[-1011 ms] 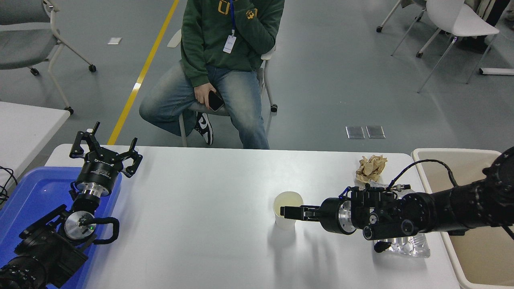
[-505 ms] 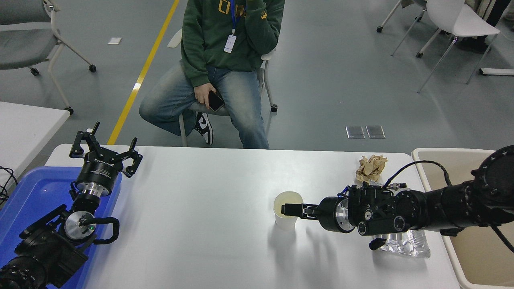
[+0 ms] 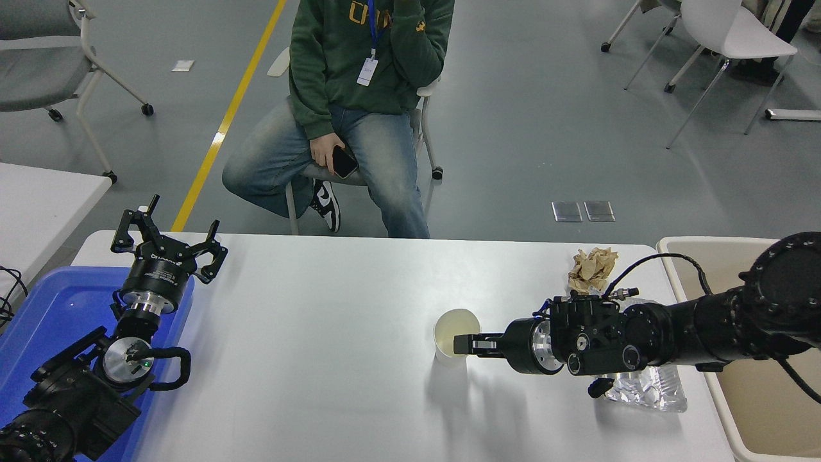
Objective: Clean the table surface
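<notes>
The table surface (image 3: pixel 321 359) is a big white top, smooth and not shiny, with round corners. It lies flat and wide. It is not clean yet. A small pale cup (image 3: pixel 457 336) stands upright on it, a bit to the right of the table's middle. A brown ball of crumpled paper (image 3: pixel 591 268) lies near the table's far right corner. A squashed clear plastic thing (image 3: pixel 648 390) lies near the table's right edge, closer to the near side. The left half of the table is bare white except for a blue tray at the left end.
</notes>
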